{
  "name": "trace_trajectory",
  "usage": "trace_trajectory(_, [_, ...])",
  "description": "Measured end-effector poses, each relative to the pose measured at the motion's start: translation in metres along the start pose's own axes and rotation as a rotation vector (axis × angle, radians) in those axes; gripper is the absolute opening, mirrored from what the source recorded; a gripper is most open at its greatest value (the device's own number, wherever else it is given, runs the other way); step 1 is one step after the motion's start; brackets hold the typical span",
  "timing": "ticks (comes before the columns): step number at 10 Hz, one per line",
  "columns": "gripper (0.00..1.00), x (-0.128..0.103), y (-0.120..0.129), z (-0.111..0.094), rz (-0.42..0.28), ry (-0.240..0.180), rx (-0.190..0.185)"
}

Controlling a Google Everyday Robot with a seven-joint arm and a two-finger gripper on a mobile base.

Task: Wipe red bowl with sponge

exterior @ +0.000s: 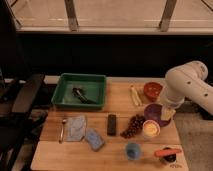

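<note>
While gripper hangs near red bowl, sponge — well apart.

My gripper hangs over the 3 o'clock rim of the purple dish, jaws apart. The red bowl sits at the gripper's 11 o'clock. The sponge lies well apart toward 8 o'clock.

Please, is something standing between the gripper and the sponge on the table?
Yes. The gripper hangs over the purple dish; grapes and a black bar lie between it and the sponge.
</note>
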Motion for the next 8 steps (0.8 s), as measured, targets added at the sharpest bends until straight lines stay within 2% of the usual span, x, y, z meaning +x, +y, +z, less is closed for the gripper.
trace_trajectory(8, [0.65, 0.0, -0.0004, -0.0013, -0.006, 0.004, 0.002])
